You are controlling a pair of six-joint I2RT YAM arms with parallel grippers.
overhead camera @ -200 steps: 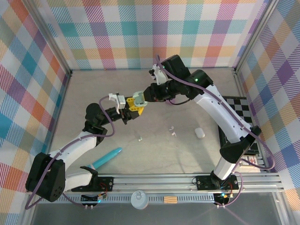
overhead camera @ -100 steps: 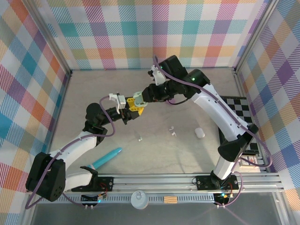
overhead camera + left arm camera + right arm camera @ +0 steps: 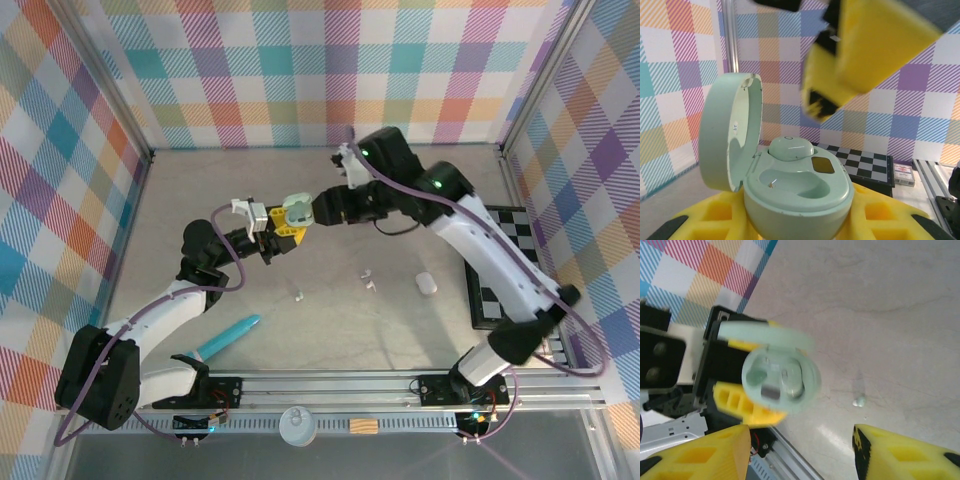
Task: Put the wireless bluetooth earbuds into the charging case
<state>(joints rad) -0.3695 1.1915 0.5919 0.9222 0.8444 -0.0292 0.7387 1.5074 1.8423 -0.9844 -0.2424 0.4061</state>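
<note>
A grey table (image 3: 400,330) stands inside checked walls, and both arms reach toward its middle. A black-and-white checkerboard (image 3: 512,262) lies at the right edge, partly under the right arm. A turquoise stick (image 3: 228,338) lies on the table near the left arm's base.

The left gripper (image 3: 283,233) is raised above the table. Its yellow fingers (image 3: 880,220) are clamped on the bottom of a mint green charging case (image 3: 795,190). The case stands upright, and in the left wrist view its lid is swung open to the left. The right gripper (image 3: 800,455) hangs just above and beside the case, its fingers spread apart with nothing between them.

A small white case (image 3: 427,283) rests on the table right of centre. One mint earbud (image 3: 790,148) sits in the rear hollow of the charging case. A single earbud (image 3: 297,295) lies on the table near the middle, and two pale earbuds (image 3: 366,272) lie close together between it and the white case.
</note>
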